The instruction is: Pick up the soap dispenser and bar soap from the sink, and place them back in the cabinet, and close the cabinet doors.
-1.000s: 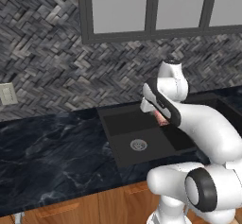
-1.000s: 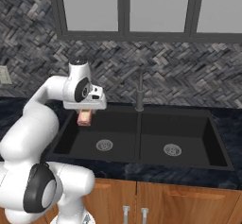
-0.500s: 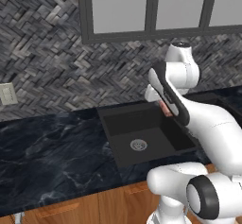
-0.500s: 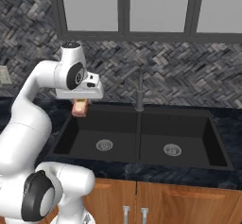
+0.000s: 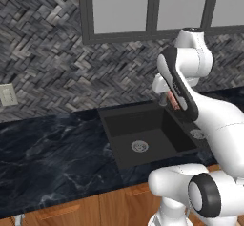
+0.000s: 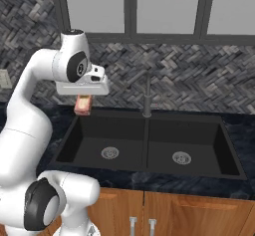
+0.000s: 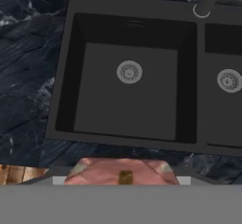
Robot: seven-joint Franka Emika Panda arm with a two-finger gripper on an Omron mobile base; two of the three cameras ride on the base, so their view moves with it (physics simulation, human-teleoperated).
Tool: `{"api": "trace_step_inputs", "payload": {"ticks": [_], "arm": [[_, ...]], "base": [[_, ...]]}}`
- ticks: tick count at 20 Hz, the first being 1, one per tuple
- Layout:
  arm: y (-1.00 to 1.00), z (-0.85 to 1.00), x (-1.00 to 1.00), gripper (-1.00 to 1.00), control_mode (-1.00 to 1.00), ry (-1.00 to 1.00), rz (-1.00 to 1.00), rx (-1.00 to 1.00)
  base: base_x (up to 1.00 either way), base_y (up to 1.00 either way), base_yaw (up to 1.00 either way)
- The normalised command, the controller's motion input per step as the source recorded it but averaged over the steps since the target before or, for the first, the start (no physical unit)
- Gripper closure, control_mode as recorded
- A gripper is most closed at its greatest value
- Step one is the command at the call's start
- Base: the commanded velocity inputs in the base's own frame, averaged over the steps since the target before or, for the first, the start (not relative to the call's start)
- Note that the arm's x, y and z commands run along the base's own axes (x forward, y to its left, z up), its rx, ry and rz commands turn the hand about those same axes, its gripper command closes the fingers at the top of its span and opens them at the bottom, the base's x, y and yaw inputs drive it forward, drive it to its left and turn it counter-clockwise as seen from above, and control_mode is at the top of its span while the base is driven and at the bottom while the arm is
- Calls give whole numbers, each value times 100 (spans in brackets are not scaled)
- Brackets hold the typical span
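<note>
The claw (image 6: 83,102) is clenched on the bar soap (image 6: 82,104), holding it high above the sink's (image 6: 149,153) left basin near its middle, toward the front, presumably lifted clear of the surface (image 5: 52,158) for carrying to the cabinet.

Sink (image 6: 149,145): matt black basins, silver metal drains. Counter (image 5: 52,158): glossy dark marbled stone, pale veins. Backsplash (image 5: 57,72): rough grey herringbone tile. Lower cabinets (image 6: 199,215): smooth warm wood. Bar soap (image 6: 82,104): smooth reddish-pink block, paler face.
</note>
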Motion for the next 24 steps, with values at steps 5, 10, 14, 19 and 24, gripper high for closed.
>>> {"api": "trace_step_inputs", "payload": {"ticks": [5, 10, 14, 19, 24], "arm": [[0, 21, -41, 100, -100, 0, 0, 0], [0, 19, -55, 100, -100, 0, 0, 0], [0, 24, -49, 100, -100, 0, 0, 0], [0, 30, -40, 100, -100, 0, 0, 0], [0, 12, -13, 100, 100, 0, 0, 0]], "base": [[0, 0, 0], [0, 0, 0], [0, 0, 0], [0, 0, 0], [-7, 0, 0]]}}
